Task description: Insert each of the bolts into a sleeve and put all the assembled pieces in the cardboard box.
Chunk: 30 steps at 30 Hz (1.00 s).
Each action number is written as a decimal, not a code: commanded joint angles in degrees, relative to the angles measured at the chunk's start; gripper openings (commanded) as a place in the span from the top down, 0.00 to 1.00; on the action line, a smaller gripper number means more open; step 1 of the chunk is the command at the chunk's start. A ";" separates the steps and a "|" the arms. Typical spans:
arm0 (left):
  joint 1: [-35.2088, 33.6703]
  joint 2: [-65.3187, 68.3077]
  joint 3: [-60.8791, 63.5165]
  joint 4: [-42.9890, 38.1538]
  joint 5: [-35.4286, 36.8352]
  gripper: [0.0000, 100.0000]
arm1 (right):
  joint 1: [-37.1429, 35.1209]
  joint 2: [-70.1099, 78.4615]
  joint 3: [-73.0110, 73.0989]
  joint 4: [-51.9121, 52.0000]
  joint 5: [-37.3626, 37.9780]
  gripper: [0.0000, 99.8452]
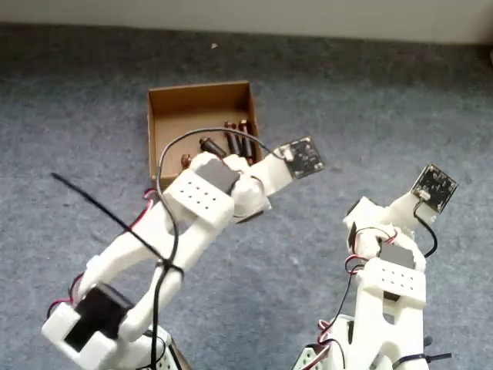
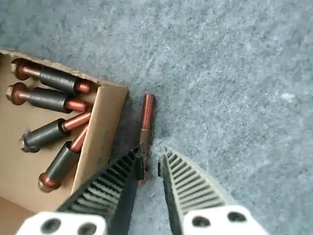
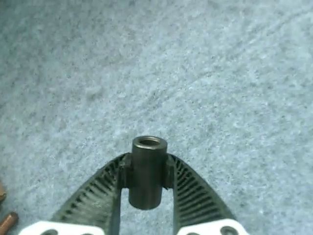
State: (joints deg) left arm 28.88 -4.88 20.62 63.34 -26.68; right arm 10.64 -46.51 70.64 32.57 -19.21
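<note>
Two ribbed jaws of the left end effector stand narrowly parted, above the near end of a bare copper-coloured threaded bolt. The right-hand jaw does not press it yet; whether the left-hand one does is hard to tell. The bolt lies flat on the grey carpeted desk, its long axis running straight away from the end effector and its threaded tip pointing outward. It sits just beside the outer wall of the brown cardboard box, which holds four dark sleeves with copper bolts through them. The left arm is plainly the nearer one. Well apart, the right end effector grips a dark cylindrical metal sleeve across its body, its open bore free to take the bolt's tip.
</note>
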 commanded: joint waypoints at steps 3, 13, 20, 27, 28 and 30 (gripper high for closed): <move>0.66 12.88 -10.68 -0.88 -0.88 0.83 | 0.75 -1.80 -0.57 -1.27 -0.62 1.00; 0.13 25.45 -19.82 -0.88 -0.88 0.83 | 0.48 -1.80 -0.57 -1.27 -0.62 1.00; -1.71 33.10 -27.21 -0.88 -0.88 0.84 | 0.48 -1.80 -0.48 -1.27 -0.44 1.00; -3.91 40.13 -35.82 6.86 -0.88 0.84 | 0.40 -1.80 -0.48 -1.27 -0.44 1.00; -3.91 41.10 -37.23 8.88 -0.88 0.84 | 0.40 -1.80 -0.48 -1.27 -0.44 1.00; -3.82 42.51 -39.78 12.48 -0.88 0.84 | 0.40 -1.80 -0.48 -1.27 -0.44 1.00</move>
State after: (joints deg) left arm 27.21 36.79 -14.73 70.90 -27.47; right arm 10.73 -46.51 70.64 32.40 -19.21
